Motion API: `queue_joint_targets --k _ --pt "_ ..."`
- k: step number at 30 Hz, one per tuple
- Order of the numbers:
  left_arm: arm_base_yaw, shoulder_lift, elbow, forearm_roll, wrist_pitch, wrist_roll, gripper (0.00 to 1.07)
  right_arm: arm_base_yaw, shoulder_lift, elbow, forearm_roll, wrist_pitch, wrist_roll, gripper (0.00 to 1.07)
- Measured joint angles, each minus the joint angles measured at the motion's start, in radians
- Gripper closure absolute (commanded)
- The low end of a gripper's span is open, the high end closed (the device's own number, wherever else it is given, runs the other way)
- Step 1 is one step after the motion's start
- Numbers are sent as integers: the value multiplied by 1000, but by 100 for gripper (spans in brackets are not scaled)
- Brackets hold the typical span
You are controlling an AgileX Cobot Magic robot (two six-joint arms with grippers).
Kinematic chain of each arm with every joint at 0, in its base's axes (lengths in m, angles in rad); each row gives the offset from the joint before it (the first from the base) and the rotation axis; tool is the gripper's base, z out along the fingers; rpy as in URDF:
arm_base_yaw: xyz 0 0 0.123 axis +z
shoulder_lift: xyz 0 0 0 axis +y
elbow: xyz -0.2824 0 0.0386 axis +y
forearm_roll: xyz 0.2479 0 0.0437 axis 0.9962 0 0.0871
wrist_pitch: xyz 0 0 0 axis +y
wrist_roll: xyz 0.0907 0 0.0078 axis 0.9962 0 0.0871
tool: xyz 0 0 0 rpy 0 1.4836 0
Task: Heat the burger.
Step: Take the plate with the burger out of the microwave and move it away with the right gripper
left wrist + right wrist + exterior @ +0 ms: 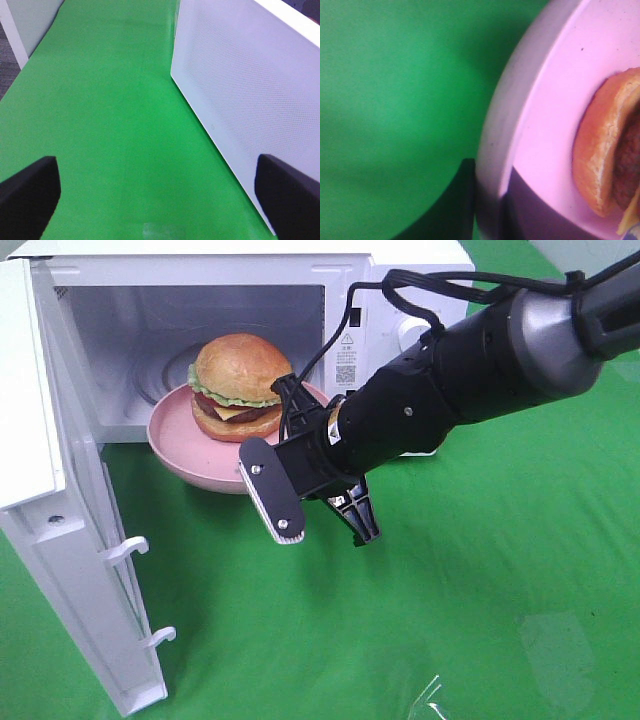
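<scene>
1. Nearest the high camera was the right arm (480, 370), a thick black limb reaching in from the right edge of the view and across the middle toward the microwave.
2. The right hand (300, 462) was closed down to a narrow gap on the near rim of the pink plate (180, 445); in its wrist view one dark finger (452, 207) lay against the underside of the rim and the plate's edge ran between the jaws.
3. The burger (237, 387) sat upright on the plate, roughly at its centre, its glossy bun on top with lettuce, cheese and patty showing below.
4. The plate was held at the mouth of the microwave (390, 300), its far part over the threshold of the cavity and its near part jutting out above the green cloth (450, 590) on the desk.
5. The microwave door (70, 540) stood swung wide open at the left, with two white latch hooks on its near edge.
6. The microwave stood toward the far left of the desk, its control panel to the right of the cavity.
7. The left hand (160, 192) was spread wide with nothing in it, its two dark fingertips (27, 192) far apart above bare green cloth, beside the white perforated face of the door.
</scene>
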Motion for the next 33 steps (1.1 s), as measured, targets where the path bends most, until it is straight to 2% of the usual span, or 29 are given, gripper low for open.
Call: queue_joint_targets --k 10,14,17,18,33 --pt "0 0 0 0 0 0 9 15 -73 92 0 0 9 107" --pt "0 0 0 0 0 0 9 16 -150 163 0 0 11 107" --pt "0 0 0 0 0 0 9 16 -164 177 0 0 12 107" --pt "0 0 0 0 0 0 9 16 -201 216 0 0 13 107" --pt "0 0 0 0 0 0 9 16 -409 370 -53 39 83 107"
